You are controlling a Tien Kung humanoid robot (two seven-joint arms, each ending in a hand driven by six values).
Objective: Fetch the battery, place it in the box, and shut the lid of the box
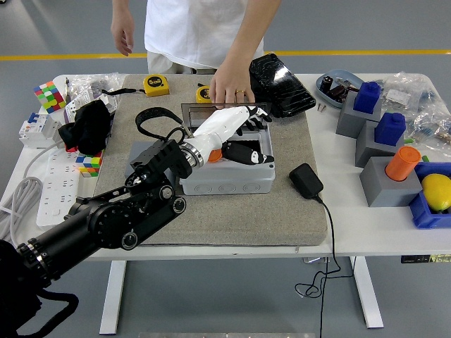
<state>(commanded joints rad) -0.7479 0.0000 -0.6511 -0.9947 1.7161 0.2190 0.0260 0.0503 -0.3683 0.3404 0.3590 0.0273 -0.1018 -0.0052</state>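
The grey box [225, 184] sits on the tan mat. Its dark see-through lid [204, 110] stands upright at the far side. A person's hand [230, 84] rests on the lid's top edge. My left hand [248, 135], white with black fingers, hovers over the box's open top with its fingers spread, the fingertips near the lid. A bit of the orange battery [215, 156] shows below my palm, inside the box; I cannot tell if it touches the hand. The right arm is out of view.
A black charger [305, 180] with its cable lies right of the box. Behind are a yellow tape measure [156, 85] and a black pouch [280, 84]. A power strip [53, 189] lies at left. At right are grey blocks [387, 184] and a blue bin with a lemon [437, 191].
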